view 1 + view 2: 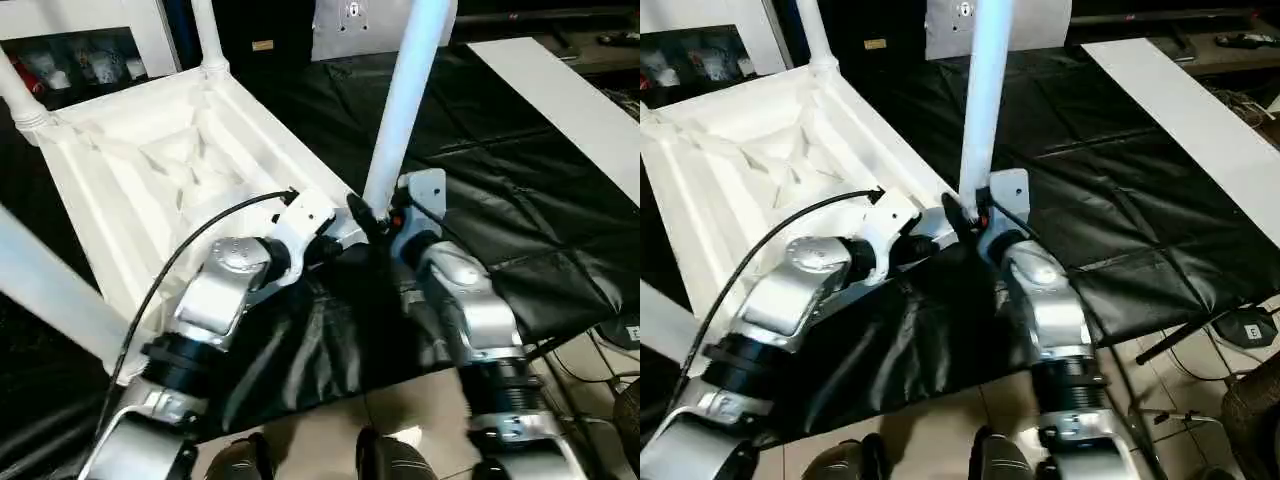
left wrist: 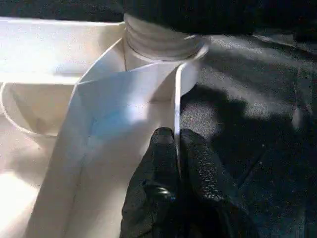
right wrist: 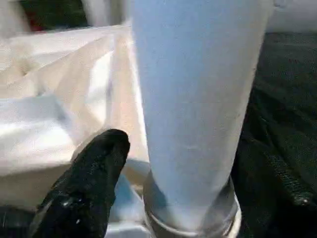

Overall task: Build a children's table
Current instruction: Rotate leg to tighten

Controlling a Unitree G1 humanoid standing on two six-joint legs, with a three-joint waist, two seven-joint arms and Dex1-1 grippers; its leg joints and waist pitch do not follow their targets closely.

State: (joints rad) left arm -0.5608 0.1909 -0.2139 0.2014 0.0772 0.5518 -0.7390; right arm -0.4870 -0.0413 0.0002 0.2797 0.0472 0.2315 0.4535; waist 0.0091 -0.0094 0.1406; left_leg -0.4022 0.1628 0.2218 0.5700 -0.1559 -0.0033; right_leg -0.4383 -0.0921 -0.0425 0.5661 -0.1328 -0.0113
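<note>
Lying upside down on the black sheet-covered workbench (image 1: 520, 200), ribbed underside up: the children's table (image 1: 150, 190), its top taking up the left half of the bench. Standing already in the far corner sockets, two legs (image 1: 207, 35); crossing the near left corner, another white leg (image 1: 50, 290), whether seated or loose not being clear. Rising tall from the near corner socket (image 2: 161, 47) between the two silver forearms, the leg in hand (image 1: 405, 100).

Bracing that corner, the left gripper (image 2: 177, 148), fingers pressed together on the thin white rim wall (image 2: 176, 106) just below the socket. Reaching around the base of the upright leg, the right gripper (image 1: 372, 222); one black finger (image 3: 86, 186) lying beside the leg, the other showing on its right side, but not telling whether clamped or loose.

Doing this step well, probably: keeping the rim pinned so the top is not sliding on the sheet, holding the leg square to the socket, pressing or turning it straight down without levering sideways.

Being cut off at the frame's top or left edge, the upper ends of all legs. Being hidden by leg and collar, the depth of seating inside the socket.
</note>
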